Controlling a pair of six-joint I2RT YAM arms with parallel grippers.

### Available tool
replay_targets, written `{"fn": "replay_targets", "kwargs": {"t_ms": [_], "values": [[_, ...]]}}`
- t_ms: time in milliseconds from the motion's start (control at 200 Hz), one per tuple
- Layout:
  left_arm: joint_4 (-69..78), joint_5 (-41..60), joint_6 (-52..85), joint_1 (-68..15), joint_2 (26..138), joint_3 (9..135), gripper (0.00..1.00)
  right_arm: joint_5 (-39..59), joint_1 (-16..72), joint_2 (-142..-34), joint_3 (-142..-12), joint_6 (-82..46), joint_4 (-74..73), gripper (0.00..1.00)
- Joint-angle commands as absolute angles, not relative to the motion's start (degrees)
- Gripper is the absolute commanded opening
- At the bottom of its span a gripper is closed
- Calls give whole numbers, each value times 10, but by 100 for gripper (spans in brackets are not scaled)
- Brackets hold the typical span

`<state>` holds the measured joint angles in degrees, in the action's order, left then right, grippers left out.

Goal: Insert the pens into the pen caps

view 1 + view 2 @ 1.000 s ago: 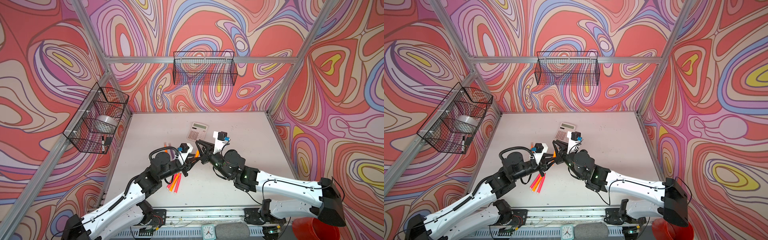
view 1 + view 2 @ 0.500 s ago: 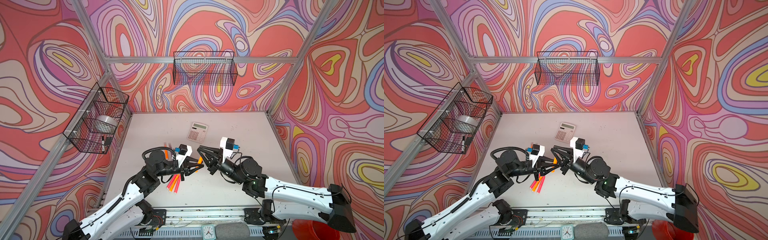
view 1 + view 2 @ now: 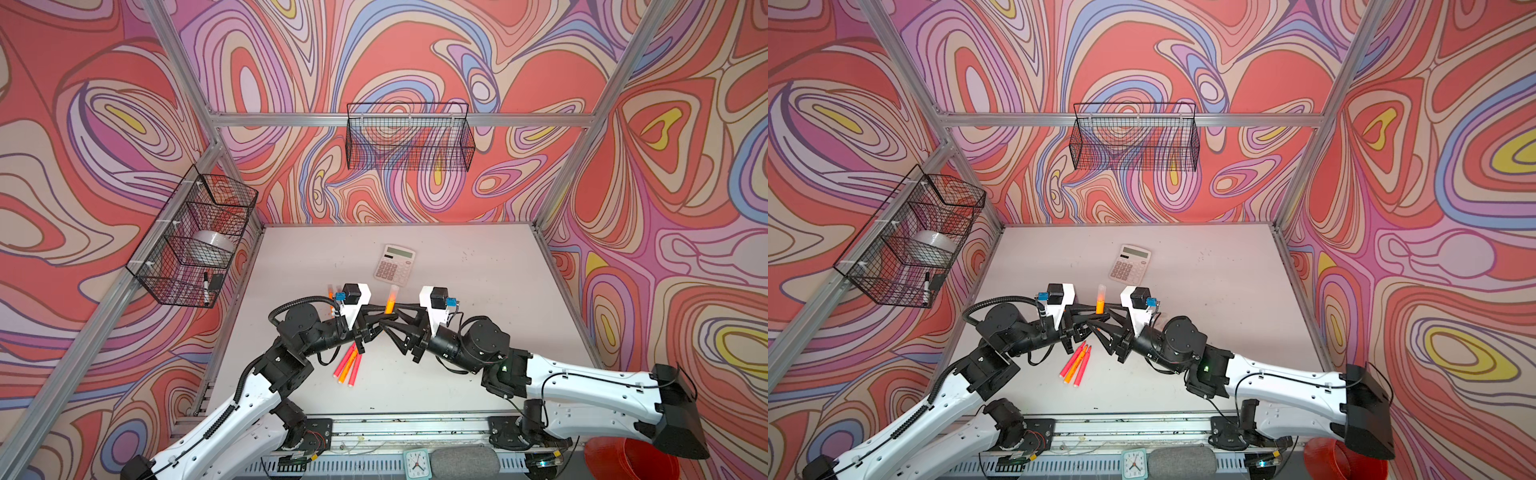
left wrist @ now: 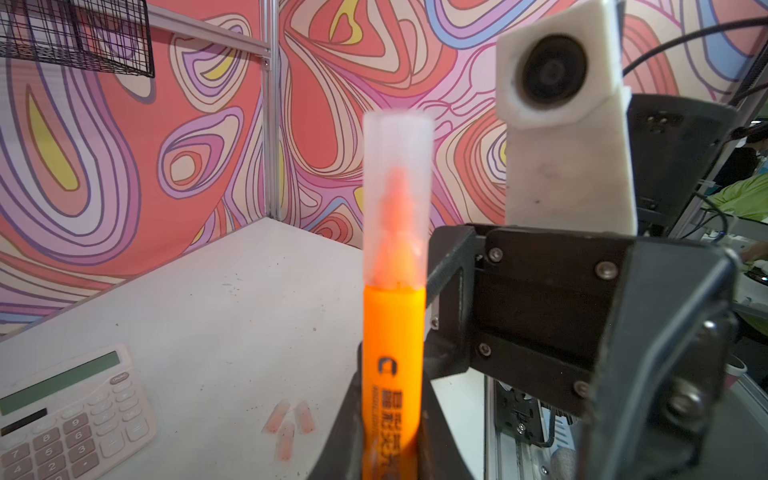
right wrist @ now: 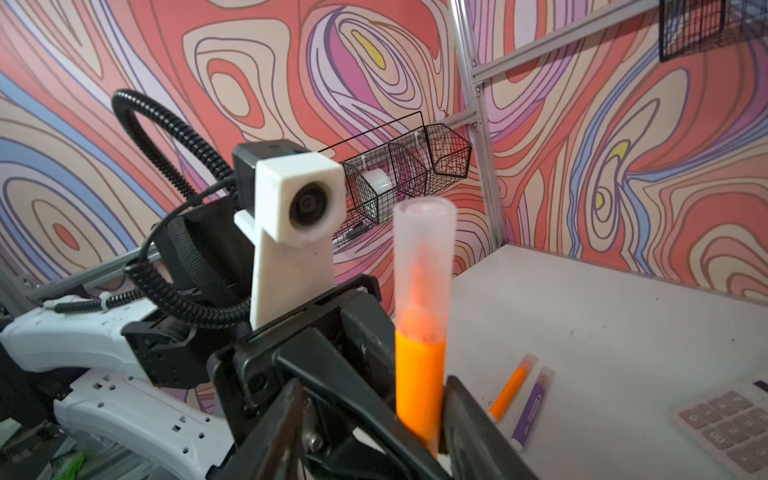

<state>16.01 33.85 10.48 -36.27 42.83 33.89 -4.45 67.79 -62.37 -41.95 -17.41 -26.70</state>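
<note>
Because a cap seats best on a steady barrel, my left end effector (image 4: pixel 388 436) clamps the orange pen (image 4: pixel 392 345) upright above the bench (image 4: pixel 232 299). My right end effector (image 5: pixel 382 390) flanks it, jaws apart. The translucent cap (image 4: pixel 397 195) covers the tip down to the barrel's shoulder and looks seated. Three spare caps (image 4: pixel 291 419) lie below.

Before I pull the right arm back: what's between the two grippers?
An upright orange pen with a clear cap on its tip, held by the left gripper; both top views show it.
</note>
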Motion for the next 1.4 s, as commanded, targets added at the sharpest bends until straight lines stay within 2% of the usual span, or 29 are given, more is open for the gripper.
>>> {"fn": "replay_targets", "kwargs": {"t_ms": [0,120,315,506,601,796,881,1162,1397], "values": [[210,262,88,-353,418,334,0,-34,690,-609,-420,-172,-187,71],[199,243,80,-353,414,324,0,-40,689,-591,-424,-173,-196,76],[206,232,79,-355,416,304,0,-138,689,-595,-468,-196,-166,77],[184,223,66,-362,426,308,0,-183,683,-617,-516,-203,-157,77],[187,216,62,-365,432,304,0,-199,678,-641,-541,-208,-146,73],[205,225,68,-367,453,301,0,-210,661,-689,-587,-233,-120,57],[197,225,64,-367,454,304,0,-207,658,-700,-597,-234,-118,54],[186,211,52,-367,437,301,0,-194,651,-722,-620,-240,-119,32],[180,209,44,-368,447,302,0,-179,649,-730,-633,-244,-114,22]]}}
